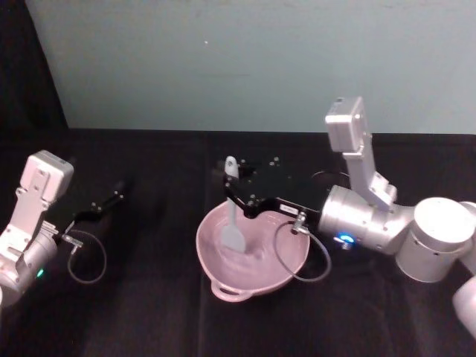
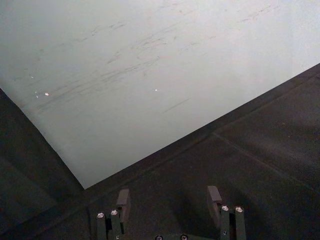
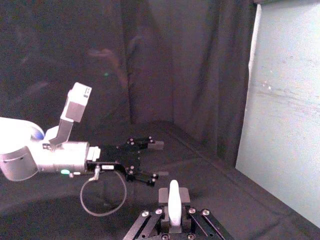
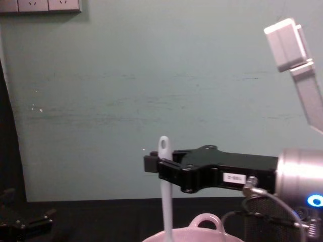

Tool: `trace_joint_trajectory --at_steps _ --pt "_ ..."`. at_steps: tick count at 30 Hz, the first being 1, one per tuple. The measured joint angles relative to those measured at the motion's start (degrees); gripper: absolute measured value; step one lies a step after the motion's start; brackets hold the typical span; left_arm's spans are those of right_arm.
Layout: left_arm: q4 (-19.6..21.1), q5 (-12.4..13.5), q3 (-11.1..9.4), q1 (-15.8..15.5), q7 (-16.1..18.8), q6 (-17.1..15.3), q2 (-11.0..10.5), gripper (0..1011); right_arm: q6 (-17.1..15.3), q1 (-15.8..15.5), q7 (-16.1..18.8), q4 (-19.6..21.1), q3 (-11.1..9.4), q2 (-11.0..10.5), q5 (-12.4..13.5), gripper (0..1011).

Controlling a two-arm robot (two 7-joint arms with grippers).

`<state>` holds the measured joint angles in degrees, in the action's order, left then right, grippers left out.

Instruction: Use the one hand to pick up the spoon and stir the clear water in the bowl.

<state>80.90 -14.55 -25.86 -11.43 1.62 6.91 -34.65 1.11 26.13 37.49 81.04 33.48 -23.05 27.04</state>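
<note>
The spoon (image 1: 233,223) was gripped upright near its top by the clenched right pincer (image 1: 232,184), so that its blade was dipped in the bowl (image 1: 286,264) for stirring; the left pincer (image 3: 155,160) was parked spread, well aside.

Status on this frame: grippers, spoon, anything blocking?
Right gripper shut on spoon, blade down in bowl. Left gripper open, parked at left. No obstruction seen.

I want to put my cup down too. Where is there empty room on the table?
Bare table lies between the left hand and the bowl, and along the near edge in front of the bowl. It is crowded over the bowl: the right hand holds the spoon there.
</note>
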Motion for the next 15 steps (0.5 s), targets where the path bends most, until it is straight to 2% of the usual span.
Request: trace_joint_trajectory --at_steps 9,15 --pt "0.0 0.0 0.0 0.0 0.0 0.0 0.0 1005 2.1 3.0 -0.7 -5.8 0.5 3.3 -1.1 125" --pt "0.0 0.0 0.0 0.0 0.0 0.0 0.0 1005 2.6 3.6 -3.0 -7.5 -0.9 3.4 -2.3 125"
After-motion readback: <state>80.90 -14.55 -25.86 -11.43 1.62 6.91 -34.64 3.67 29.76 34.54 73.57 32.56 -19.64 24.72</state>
